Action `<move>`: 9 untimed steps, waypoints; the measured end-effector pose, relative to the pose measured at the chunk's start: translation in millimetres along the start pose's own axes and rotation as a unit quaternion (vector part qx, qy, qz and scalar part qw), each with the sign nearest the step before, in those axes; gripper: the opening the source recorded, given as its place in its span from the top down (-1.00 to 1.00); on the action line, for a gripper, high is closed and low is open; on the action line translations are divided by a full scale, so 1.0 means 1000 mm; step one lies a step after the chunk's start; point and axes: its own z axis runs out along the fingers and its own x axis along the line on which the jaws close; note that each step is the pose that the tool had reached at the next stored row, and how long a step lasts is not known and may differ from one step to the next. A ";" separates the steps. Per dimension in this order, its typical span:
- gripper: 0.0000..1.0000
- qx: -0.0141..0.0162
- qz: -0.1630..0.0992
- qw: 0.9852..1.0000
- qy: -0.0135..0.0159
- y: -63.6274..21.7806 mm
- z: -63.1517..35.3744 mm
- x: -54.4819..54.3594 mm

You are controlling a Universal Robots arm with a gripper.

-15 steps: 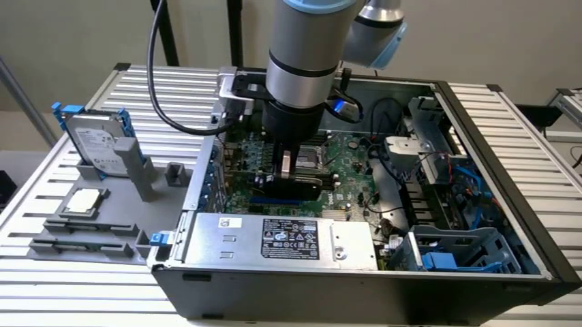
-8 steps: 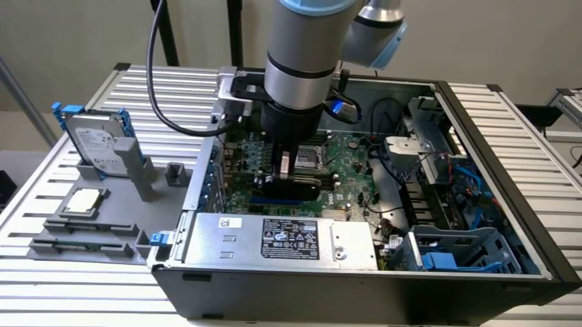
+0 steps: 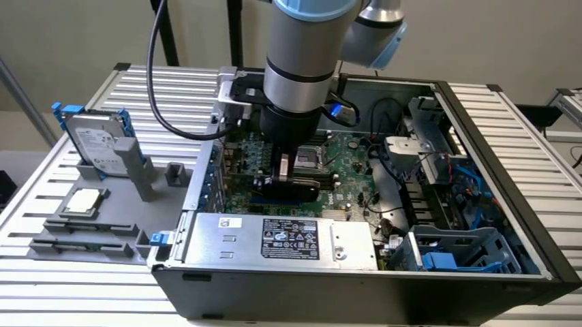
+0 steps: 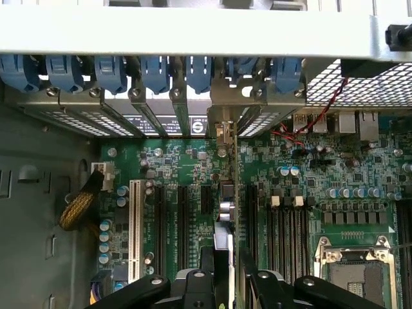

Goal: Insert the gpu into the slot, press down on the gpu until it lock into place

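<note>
My gripper (image 3: 293,181) reaches down into the open computer case and is shut on the gpu (image 3: 296,188), a thin black card held upright. In the wrist view the gpu (image 4: 230,212) shows edge-on, running from between my fingers (image 4: 193,283) to its metal bracket (image 4: 222,125) at the case's rear wall. A short piece of the blue slot (image 3: 272,202) shows just under the card's lower edge. Whether the card is fully seated in it I cannot tell.
A silver hard drive (image 3: 95,146) with blue brackets, a CPU chip (image 3: 84,201) and memory sticks (image 3: 82,231) rest in holders at the exterior view's left. Inside the case are the power supply (image 3: 282,238), CPU socket (image 4: 351,264), black memory slots (image 4: 290,225) and white slot (image 4: 135,222).
</note>
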 end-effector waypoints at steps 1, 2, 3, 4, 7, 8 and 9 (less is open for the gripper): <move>0.47 0.000 0.000 1.000 0.000 0.0000 0.0004 0.000; 0.47 0.000 0.000 1.000 0.000 0.0000 0.0009 0.000; 0.47 0.000 0.000 1.000 0.000 0.0000 0.0013 0.000; 0.47 0.000 0.000 1.000 0.000 0.0001 0.0016 0.000; 0.47 0.000 -0.001 1.000 0.000 0.0000 0.0024 0.000; 0.47 0.000 -0.001 1.000 -0.001 0.0000 0.0025 0.000; 0.47 0.000 -0.001 1.000 -0.001 0.0000 0.0025 0.000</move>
